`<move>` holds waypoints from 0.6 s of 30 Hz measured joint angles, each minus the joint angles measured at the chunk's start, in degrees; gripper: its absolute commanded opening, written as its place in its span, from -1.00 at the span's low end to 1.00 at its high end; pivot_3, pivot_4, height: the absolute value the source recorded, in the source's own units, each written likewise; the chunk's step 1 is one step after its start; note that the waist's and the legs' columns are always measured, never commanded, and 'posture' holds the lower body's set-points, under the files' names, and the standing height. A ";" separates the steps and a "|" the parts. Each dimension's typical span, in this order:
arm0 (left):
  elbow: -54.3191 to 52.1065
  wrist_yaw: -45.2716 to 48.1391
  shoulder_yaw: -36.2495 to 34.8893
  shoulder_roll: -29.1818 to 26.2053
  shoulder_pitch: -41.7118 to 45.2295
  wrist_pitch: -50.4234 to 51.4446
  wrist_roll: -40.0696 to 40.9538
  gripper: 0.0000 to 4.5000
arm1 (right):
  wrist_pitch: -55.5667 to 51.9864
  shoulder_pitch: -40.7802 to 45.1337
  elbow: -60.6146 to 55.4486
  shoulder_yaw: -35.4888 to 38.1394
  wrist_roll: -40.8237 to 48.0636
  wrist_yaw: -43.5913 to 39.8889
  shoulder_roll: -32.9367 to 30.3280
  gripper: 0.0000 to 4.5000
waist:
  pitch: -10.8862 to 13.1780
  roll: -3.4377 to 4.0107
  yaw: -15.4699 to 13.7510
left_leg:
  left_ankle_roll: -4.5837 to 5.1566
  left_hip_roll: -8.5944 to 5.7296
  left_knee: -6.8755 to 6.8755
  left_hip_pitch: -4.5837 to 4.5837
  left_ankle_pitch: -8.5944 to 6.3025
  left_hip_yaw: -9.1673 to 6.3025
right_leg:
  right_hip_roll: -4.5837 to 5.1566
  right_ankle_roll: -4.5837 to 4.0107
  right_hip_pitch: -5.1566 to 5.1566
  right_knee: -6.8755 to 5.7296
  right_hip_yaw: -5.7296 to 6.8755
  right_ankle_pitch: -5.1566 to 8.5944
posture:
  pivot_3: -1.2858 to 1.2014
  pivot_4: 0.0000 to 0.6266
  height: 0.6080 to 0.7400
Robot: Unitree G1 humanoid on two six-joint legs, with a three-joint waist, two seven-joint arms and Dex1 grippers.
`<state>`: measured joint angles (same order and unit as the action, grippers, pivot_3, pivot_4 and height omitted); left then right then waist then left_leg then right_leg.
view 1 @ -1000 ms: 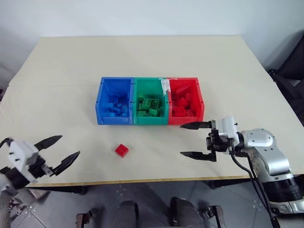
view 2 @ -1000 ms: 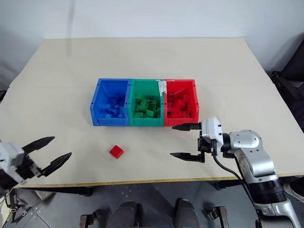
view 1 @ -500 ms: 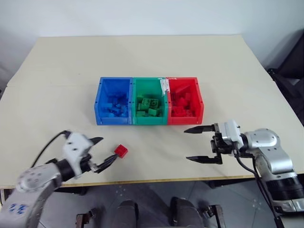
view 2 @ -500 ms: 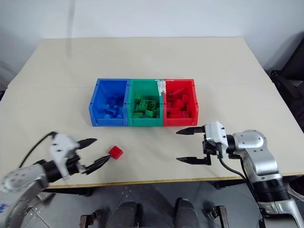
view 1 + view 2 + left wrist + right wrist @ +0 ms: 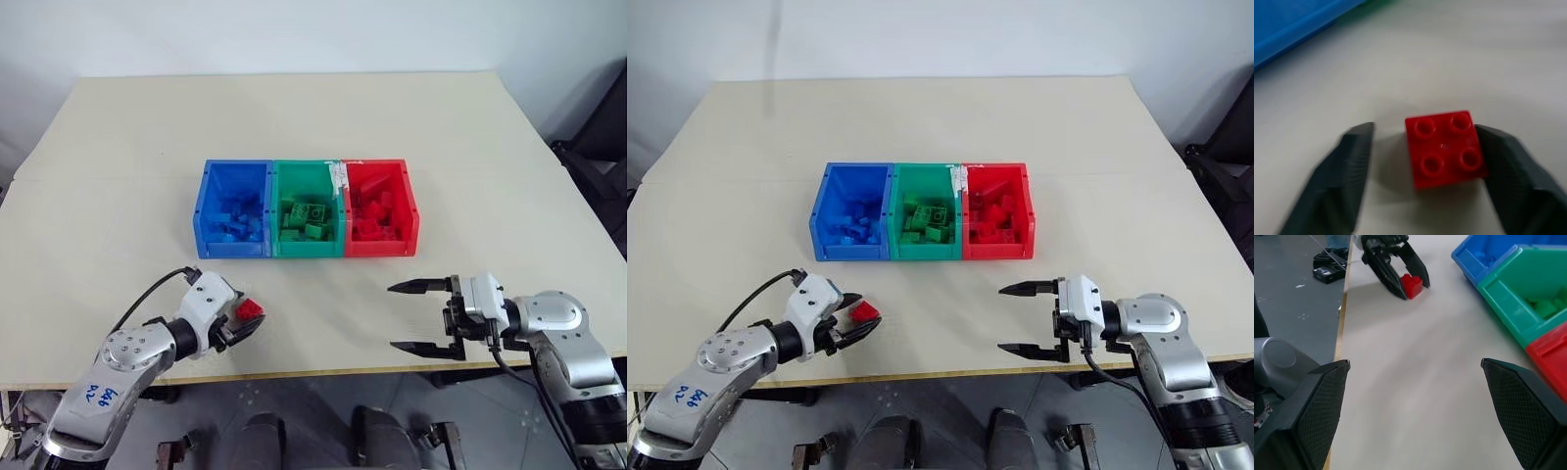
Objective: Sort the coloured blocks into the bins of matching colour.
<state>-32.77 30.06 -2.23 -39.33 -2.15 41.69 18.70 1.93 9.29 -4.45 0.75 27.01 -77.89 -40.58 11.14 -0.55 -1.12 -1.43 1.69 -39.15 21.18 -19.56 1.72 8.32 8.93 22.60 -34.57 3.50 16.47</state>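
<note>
left fingers [image 5: 1356,161] flank a square red brick [image 5: 1444,148], four studs up.

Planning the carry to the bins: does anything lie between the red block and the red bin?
No. From the red block to the red bin there is just bare table, plain in the left eye view.

Beige table [image 5: 294,127] with blue, green, red bins [image 5: 309,209] and red block [image 5: 249,310].

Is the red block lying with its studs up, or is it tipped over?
Studs up. The left wrist view shows the red block flat on the table, its four round studs facing upward.
</note>
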 measured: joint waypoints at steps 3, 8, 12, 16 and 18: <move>0.58 3.65 0.12 -1.11 0.79 -0.61 1.08 -0.35 | -0.58 -0.94 -0.39 1.49 0.00 1.29 -0.74 1.00 | 0.00 0.00 -0.10 | 0.00 0.00 0.00 0.01 0.00 0.00 | 0.00 0.00 0.00 0.00 0.00 0.00 | 0.03 -0.52 1.00; 5.33 10.06 0.49 0.37 10.45 -5.90 3.13 -0.34 | -2.05 -4.39 -3.96 5.29 0.18 5.69 -1.28 1.00 | 0.00 0.00 -0.75 | 0.00 -0.03 -0.04 0.03 0.01 -0.01 | 0.00 0.01 -0.04 0.00 0.01 -0.01 | 0.03 -0.52 1.00; 12.04 13.66 4.17 6.67 21.93 -14.91 2.98 -0.34 | -3.68 -8.16 -7.89 9.03 0.72 12.54 0.60 1.00 | -0.01 -0.03 -0.62 | -0.02 -0.04 -0.06 0.03 0.02 -0.01 | 0.00 0.04 -0.04 -0.01 0.03 -0.03 | 0.03 -0.52 1.00; 28.57 17.73 11.22 14.43 36.80 -24.48 -1.57 -0.34 | -5.88 -14.10 -13.96 15.00 1.52 25.30 7.48 1.00 | -0.01 -0.03 -0.94 | -0.01 -0.06 -0.08 0.07 0.05 0.05 | -0.01 0.10 -0.03 0.03 0.04 -0.06 | 0.03 -0.52 1.00; 39.95 19.11 13.14 18.96 45.15 -30.77 -4.19 -0.34 | -6.60 -17.81 -17.33 17.68 1.58 30.26 9.68 1.00 | -0.01 -0.03 -1.50 | 0.02 -0.09 -0.08 0.09 0.07 0.07 | -0.01 0.16 -0.04 0.12 0.03 -0.09 | 0.03 -0.52 1.00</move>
<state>7.19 49.16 10.90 -20.38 42.99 10.92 14.50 -4.67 -8.53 -21.78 18.44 28.59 -47.64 -30.90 11.13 -0.58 -2.61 -1.41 1.60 -39.24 21.27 -19.50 1.79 8.30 9.09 22.56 -34.45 3.52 16.38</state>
